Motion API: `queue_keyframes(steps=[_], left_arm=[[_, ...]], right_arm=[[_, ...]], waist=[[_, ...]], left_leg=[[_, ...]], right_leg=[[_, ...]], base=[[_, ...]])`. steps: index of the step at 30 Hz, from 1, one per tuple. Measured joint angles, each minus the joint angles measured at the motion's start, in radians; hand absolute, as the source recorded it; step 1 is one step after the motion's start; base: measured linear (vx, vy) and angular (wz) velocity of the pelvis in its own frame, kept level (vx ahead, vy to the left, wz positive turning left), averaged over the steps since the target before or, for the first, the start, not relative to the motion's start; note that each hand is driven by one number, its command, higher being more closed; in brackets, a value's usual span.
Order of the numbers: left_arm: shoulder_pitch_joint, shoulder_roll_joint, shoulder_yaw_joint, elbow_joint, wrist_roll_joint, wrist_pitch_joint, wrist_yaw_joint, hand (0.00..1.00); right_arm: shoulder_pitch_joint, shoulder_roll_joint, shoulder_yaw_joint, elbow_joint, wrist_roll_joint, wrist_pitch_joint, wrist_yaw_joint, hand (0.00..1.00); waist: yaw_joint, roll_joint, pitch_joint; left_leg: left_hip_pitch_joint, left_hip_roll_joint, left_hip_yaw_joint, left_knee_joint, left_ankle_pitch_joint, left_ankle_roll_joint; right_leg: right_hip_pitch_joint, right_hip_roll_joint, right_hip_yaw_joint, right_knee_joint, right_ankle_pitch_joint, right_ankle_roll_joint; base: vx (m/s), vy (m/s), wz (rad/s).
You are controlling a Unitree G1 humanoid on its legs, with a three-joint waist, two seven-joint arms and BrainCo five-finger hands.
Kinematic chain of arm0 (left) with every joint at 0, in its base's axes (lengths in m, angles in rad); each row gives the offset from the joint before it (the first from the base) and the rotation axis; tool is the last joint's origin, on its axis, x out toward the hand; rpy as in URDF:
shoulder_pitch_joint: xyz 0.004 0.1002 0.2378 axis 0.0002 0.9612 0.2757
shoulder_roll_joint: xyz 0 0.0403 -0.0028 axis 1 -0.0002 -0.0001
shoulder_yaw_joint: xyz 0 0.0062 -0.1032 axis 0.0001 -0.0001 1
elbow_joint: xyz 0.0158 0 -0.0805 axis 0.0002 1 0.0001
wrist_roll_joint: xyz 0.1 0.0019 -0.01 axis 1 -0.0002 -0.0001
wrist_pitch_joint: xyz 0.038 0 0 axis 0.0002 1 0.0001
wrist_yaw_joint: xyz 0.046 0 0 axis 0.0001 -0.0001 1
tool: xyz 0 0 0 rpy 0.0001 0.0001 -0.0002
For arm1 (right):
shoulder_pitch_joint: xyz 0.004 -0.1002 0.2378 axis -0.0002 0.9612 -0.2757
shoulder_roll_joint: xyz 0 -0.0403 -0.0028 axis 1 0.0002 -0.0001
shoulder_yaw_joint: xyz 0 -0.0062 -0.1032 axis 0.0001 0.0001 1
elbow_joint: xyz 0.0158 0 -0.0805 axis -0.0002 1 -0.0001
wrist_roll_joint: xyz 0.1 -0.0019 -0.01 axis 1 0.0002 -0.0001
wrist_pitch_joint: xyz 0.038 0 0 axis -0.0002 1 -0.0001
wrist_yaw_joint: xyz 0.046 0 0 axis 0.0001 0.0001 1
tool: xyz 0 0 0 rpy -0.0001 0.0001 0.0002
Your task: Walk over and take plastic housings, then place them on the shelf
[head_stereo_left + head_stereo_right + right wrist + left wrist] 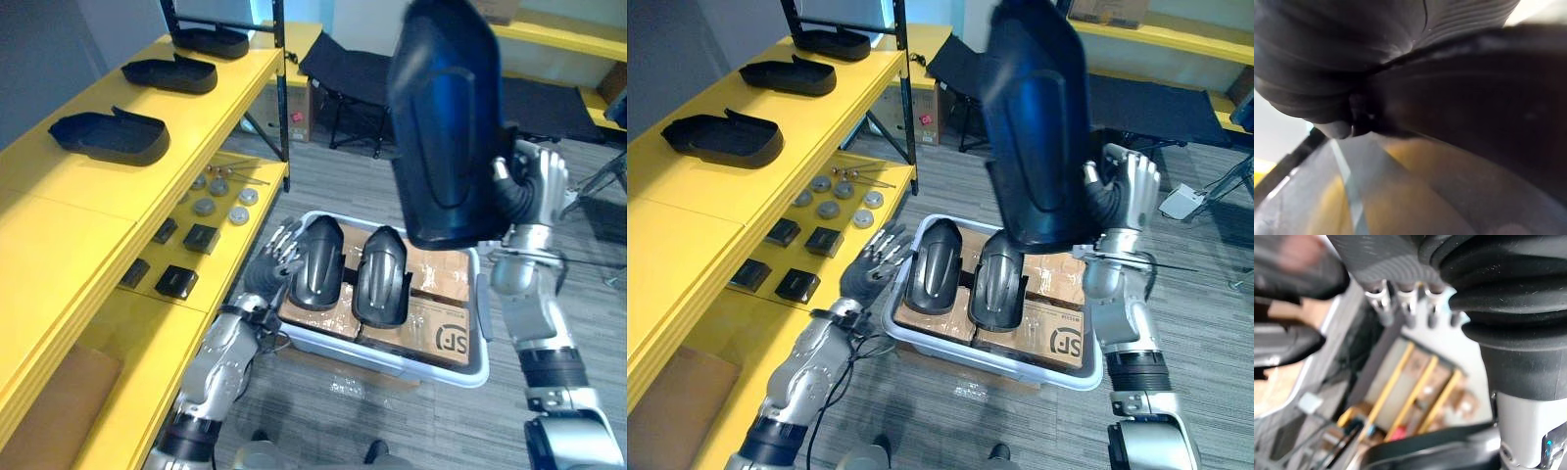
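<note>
Right hand [534, 191] grips the held housing [446, 117], fingers curled on its edge at approx. 4 o'clock of the part. The part is raised high above the bin [387, 357], close to the head cam. Its long axis runs near 12-to-6, close to upright, smooth black outer face toward the cam.

Left hand [279, 259] is open, fingers straight and spread, just beside the left bin housing [318, 262] at its 9 o'clock; contact can't be told.

Right bin housing [382, 276] sits at 3 o'clock of the left one. Both lie domed side up on cardboard [441, 279], long axes approx. 12-to-6.

Yellow shelf [59, 225] runs along 9 to 11 o'clock. Its top board carries the near shelf housing [110, 135], mid shelf housing [168, 73] and far shelf housing [211, 41] in a row, well apart.

The lower board has metal discs [204, 207] and small black blocks [201, 238].

Black folding cot [348, 69] stands at 12 o'clock, past the bin.
</note>
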State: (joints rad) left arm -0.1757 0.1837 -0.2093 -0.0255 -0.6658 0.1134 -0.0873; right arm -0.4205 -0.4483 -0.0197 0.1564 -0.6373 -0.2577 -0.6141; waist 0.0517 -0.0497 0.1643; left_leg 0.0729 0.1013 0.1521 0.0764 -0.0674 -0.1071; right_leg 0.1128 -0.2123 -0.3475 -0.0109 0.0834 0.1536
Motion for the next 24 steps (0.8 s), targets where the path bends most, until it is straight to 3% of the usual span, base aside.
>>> queue_keyframes(steps=[3,6,15,24], left_arm=[[-0.004,-0.004,-0.018,0.019,0.001,0.0,0.006,0.0],[-0.026,-0.007,-0.054,0.019,0.005,-0.002,0.006,0.0],[-0.062,-0.044,-0.131,0.019,0.014,-0.013,0.044,0.0],[-0.073,-0.04,-0.203,0.049,0.013,-0.114,0.103,0.0]], right_arm=[[0.0,0.02,0.03,-0.032,-0.026,-0.088,-0.022,1.0],[0.0,0.044,0.069,-0.038,-0.033,-0.137,-0.019,1.0],[0.0,0.131,0.21,-0.006,-0.044,-0.127,0.031,1.0],[0.005,0.17,0.279,0.148,-0.042,-0.058,0.012,1.0]], waist=[[-0.015,0.002,-0.008],[-0.015,0.003,-0.017],[-0.013,0.017,-0.03],[-0.013,0.008,-0.05]], left_leg=[[0.015,-0.011,0.001,-0.006,0.005,0.005],[0.016,-0.024,0.0,-0.038,0.021,0.008],[0.048,-0.033,-0.006,-0.142,0.095,0.008],[0.03,-0.035,-0.034,-0.136,0.095,0.008]], right_leg=[[0.011,-0.009,0.001,-0.002,0.0,0.0],[0.008,-0.015,-0.004,-0.003,0.001,0.0],[-0.008,-0.014,-0.011,-0.006,0.007,-0.005],[0.002,-0.013,-0.033,-0.027,0.011,-0.005]], base=[[-0.05,0.03,-0.01],[-0.09,0.023,0.06],[-0.02,-0.001,0.03],[0.0,0.002,0.07]])
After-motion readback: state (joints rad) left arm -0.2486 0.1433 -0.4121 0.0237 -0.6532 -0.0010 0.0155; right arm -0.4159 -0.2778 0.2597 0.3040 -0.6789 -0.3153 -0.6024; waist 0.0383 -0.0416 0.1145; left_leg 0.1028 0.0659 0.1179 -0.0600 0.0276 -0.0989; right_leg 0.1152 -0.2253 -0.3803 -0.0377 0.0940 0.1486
